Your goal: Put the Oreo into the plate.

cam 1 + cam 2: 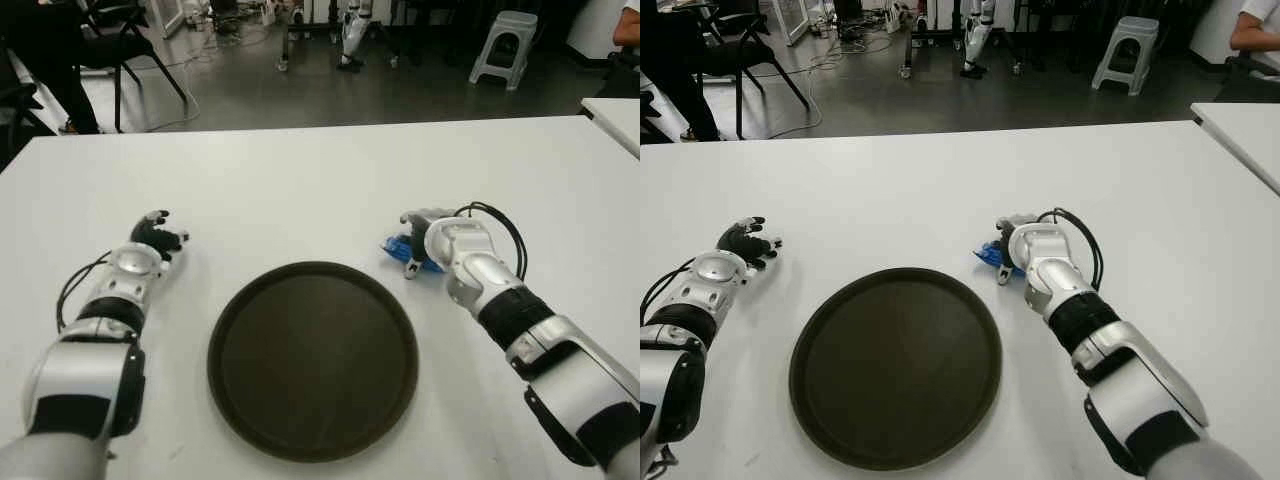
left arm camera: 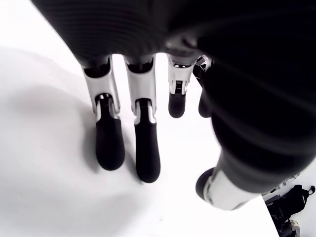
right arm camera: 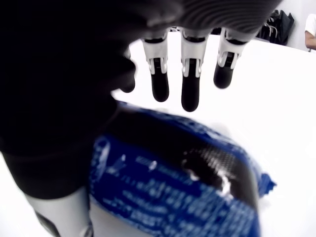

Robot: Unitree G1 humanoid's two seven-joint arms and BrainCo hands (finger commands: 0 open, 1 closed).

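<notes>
The Oreo point(image 3: 182, 182) is a blue packet lying on the white table point(image 1: 300, 180), just off the plate's far right rim. My right hand point(image 1: 418, 240) hovers over it with the palm above the packet; the fingers point(image 3: 190, 91) stretch straight past it and the thumb stands beside it, not closed on the packet. From the eye views only the packet's blue left end point(image 1: 988, 254) peeks out from under the hand. The dark round plate point(image 1: 312, 360) sits in front of me with nothing in it. My left hand point(image 1: 155, 235) shows left of the plate, fingers point(image 2: 145, 148) relaxed, holding nothing.
A second white table point(image 1: 618, 115) stands at the far right. Beyond the table's far edge are a grey stool point(image 1: 503, 45), black chairs point(image 1: 120, 40) and a seated person's legs point(image 1: 55, 70) on the floor.
</notes>
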